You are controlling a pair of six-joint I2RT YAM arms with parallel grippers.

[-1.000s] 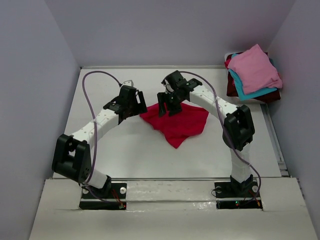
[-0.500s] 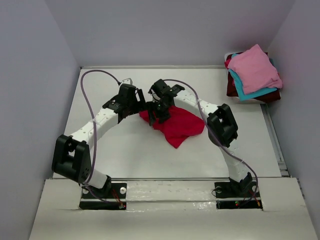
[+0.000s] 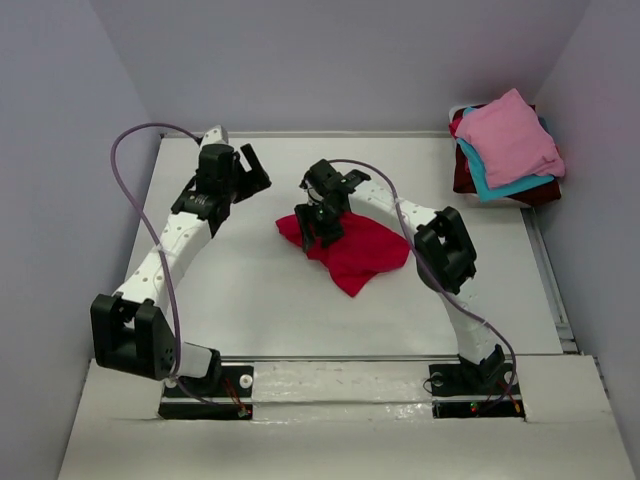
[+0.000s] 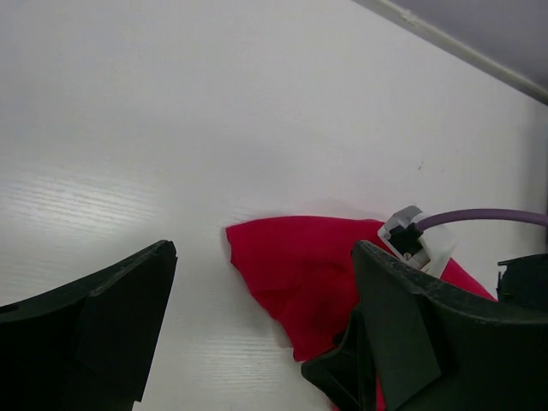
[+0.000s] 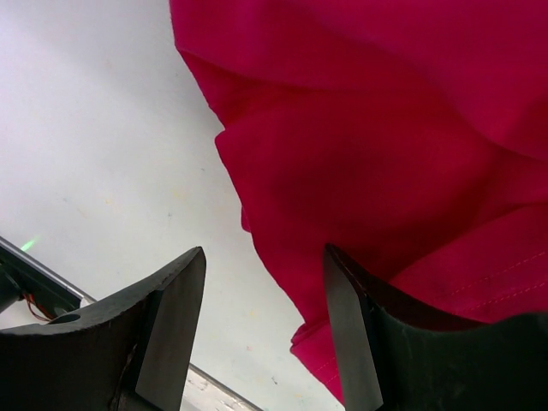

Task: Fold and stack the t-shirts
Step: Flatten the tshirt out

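The crimson-red t-shirt [image 3: 355, 250] lies crumpled mid-table, one corner pointing at the near edge. My right gripper [image 3: 318, 230] hovers low over its left part. In the right wrist view, my right gripper [image 5: 264, 253] is open, the shirt's folded edge [image 5: 385, 128] reaching between the fingers with bare table beside it. My left gripper [image 3: 255, 172] is raised at the back left, well clear of the shirt. It stands wide open [image 4: 264, 250] and empty, the red shirt [image 4: 308, 274] below it. A pink t-shirt [image 3: 510, 135] tops a stack over teal [image 3: 490, 188] and dark maroon [image 3: 463, 178] ones.
The stack sits at the back right, beside the table's right rail [image 3: 545, 270]. Grey walls close in the left, back and right sides. The right arm's purple cable [image 4: 479, 217] and white connector [image 4: 415, 240] show in the left wrist view.
My left arm has swung up and back to the left, away from the shirt. My right gripper has shifted left over the shirt's left part, and the cloth there has bunched slightly.
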